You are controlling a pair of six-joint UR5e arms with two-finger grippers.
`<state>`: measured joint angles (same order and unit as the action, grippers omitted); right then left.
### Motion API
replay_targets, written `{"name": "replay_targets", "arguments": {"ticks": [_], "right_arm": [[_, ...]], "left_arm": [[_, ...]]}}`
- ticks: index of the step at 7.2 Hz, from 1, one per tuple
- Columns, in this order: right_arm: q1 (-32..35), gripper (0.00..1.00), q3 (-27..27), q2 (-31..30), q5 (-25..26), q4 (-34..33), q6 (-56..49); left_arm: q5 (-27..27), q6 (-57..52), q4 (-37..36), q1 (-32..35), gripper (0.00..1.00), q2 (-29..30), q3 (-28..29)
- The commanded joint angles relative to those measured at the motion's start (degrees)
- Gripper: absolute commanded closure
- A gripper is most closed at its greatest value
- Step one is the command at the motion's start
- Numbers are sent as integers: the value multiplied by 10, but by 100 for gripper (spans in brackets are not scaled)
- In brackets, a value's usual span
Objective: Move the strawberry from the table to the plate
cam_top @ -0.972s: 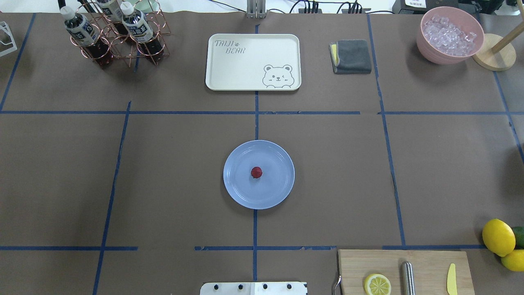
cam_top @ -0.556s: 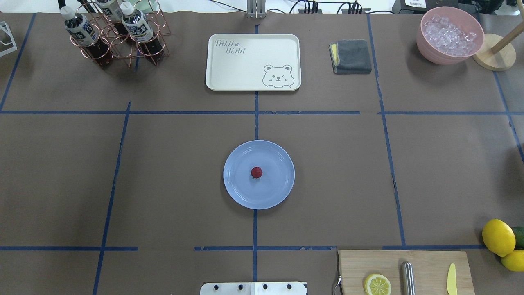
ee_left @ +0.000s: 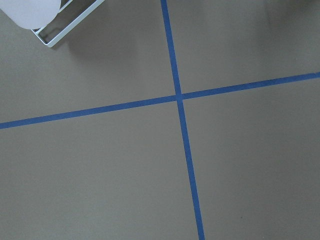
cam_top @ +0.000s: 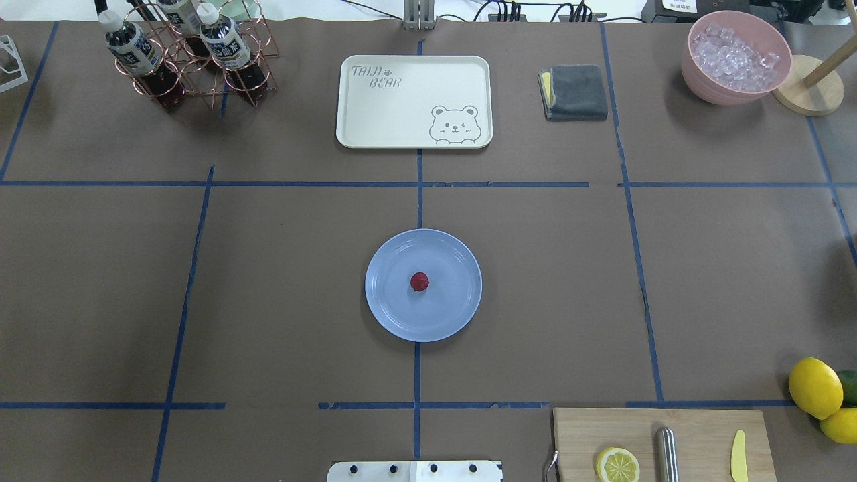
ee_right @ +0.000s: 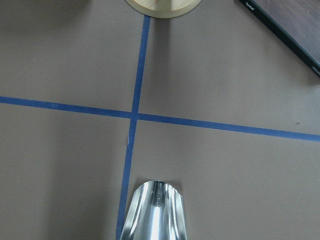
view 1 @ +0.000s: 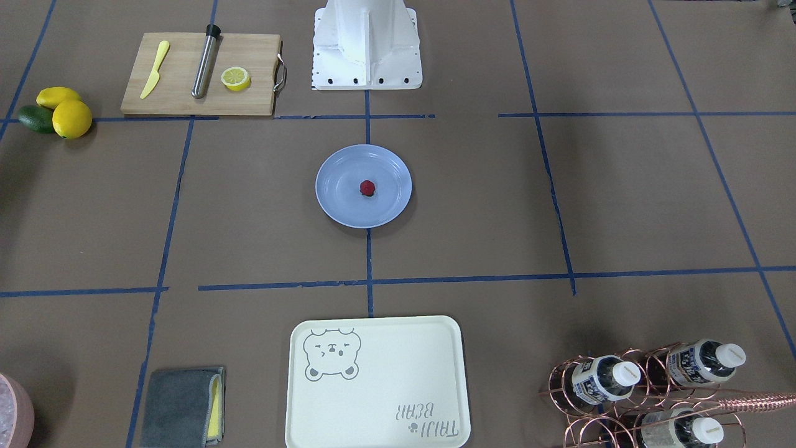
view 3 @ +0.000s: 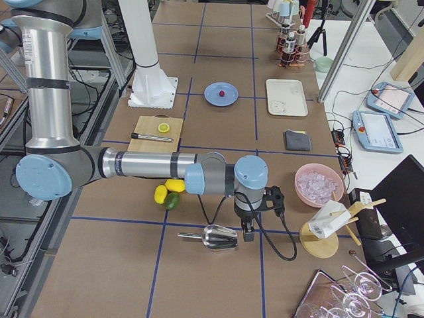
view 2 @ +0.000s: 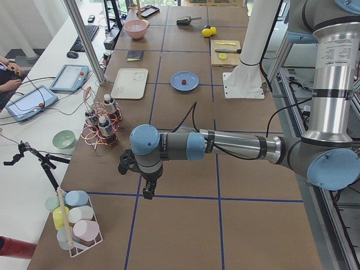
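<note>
At the middle of the plate (cam_top: 395,318) the strawberry (cam_top: 420,282) is seen, resting on the glossy light blue surface and touched by nothing else. The plate is set on the table (cam_top: 535,281) astride the central blue tape line (cam_top: 416,375), a little ahead of the robot's white base (cam_top: 415,470).

Beyond the plate a cream tray (cam_top: 402,120) with a bear drawing (cam_top: 455,124) is laid, and a folded grey cloth (cam_top: 577,92) is placed near it. 3 bottles (cam_top: 130,47) are held in a copper wire rack (cam_top: 213,86) at the far left corner, and a pink bowl (cam_top: 699,77) filled with ice (cam_top: 733,57) is found at the far right. On the robot's right, a wooden board (cam_top: 699,435) is occupied by 1 lemon slice (cam_top: 617,464), a metal rod (cam_top: 667,455) and a yellow knife (cam_top: 738,456). 2 lemons (cam_top: 815,387) are grouped just beside it.

The left gripper (view 2: 147,193) is shown only from the table's left end. It is pointed down over a tape crossing, well apart from the plate, and whether its jaws are wide or narrow cannot be told. The right gripper (view 3: 248,233) is shown only from the right end. It is pointed down just beside a metal scoop (view 3: 215,237), equally well apart from the plate, and its opening cannot be told either.
</note>
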<state>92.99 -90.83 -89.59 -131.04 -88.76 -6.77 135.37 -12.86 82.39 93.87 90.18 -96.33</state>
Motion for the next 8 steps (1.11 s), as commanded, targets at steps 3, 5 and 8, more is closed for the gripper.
{"name": "replay_targets", "arguments": {"ticks": [3, 5, 8], "right_arm": [[0, 0, 0, -1, 0, 0, 0], [0, 0, 0, -1, 0, 1, 0], [0, 0, 1, -1, 0, 0, 0]], "left_arm": [[1, 0, 0, -1, 0, 0, 0], [1, -1, 0, -1, 0, 0, 0], [12, -1, 0, -3, 0, 0, 1]]}}
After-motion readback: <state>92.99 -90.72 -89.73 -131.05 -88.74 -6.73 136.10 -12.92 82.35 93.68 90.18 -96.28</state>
